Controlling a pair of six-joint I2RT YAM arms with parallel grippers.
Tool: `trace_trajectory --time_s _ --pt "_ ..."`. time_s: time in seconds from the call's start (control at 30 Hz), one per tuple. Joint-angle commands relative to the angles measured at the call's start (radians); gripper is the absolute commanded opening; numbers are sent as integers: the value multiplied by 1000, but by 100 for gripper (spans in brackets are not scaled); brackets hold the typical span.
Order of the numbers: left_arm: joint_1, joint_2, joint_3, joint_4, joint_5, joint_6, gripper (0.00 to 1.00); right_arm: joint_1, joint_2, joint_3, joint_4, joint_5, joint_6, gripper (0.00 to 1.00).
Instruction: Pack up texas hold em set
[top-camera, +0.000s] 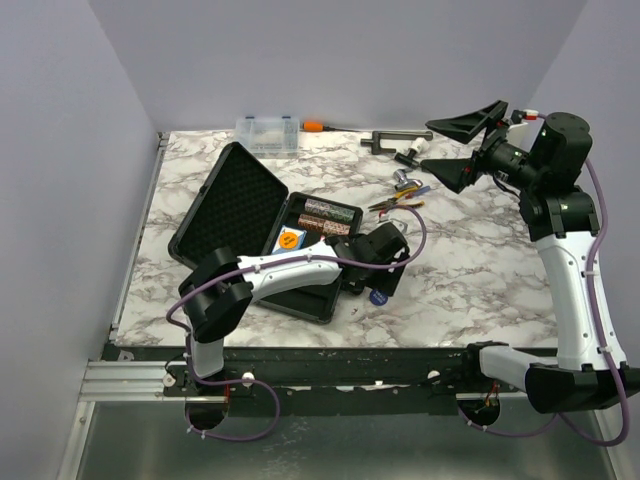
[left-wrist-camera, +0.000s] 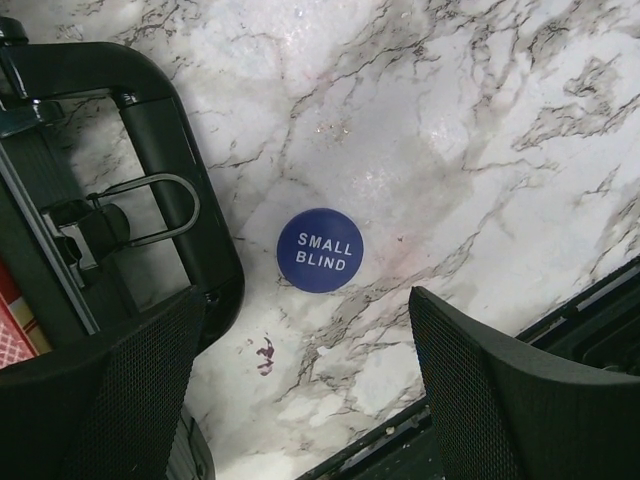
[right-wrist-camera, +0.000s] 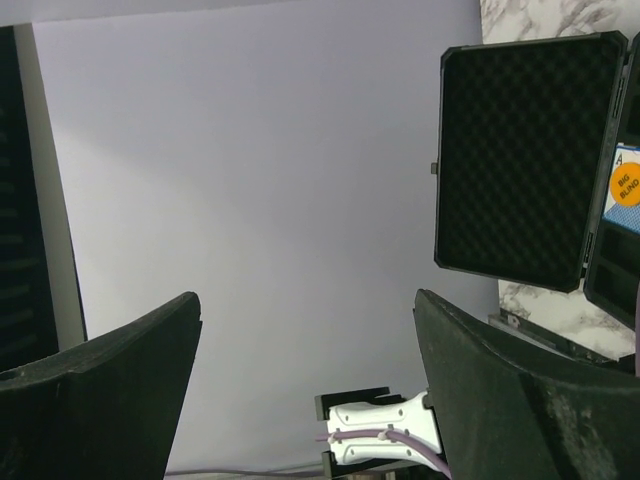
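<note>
Left pincer (left-wrist-camera: 305, 300): released; I am hovering it over the blue disc (left-wrist-camera: 320, 250), which is lying on the counter (left-wrist-camera: 480, 120) just outside the case (left-wrist-camera: 160, 110), beside its handle. Right pincer (top-camera: 440, 147): released, raised well apart from the case. Step: collecting the disc. Next, I judge: lowering, clenching squarely.

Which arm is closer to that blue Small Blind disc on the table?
Left. The left gripper hangs directly over the disc, open. The right gripper is held high off to the far right, open, well away from it.
</note>
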Motion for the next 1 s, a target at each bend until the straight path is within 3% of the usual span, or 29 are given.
trace_trajectory --time_s 0.0,0.27,0.4,0.53,0.97 --pt "-14 34 34 0 21 -20 83 12 -10 -47 72 -48 16 89" --pt "-17 56 42 -4 22 -30 83 14 -6 -61 70 -41 33 91" --pt "-23 63 41 -7 24 -37 83 14 -4 -69 134 -107 77 92" --pt "-33 79 42 -7 33 -47 83 20 3 -20 54 -45 -2 91" --pt "-39 119 60 -14 30 -46 83 31 -1 -51 87 -59 3 91"
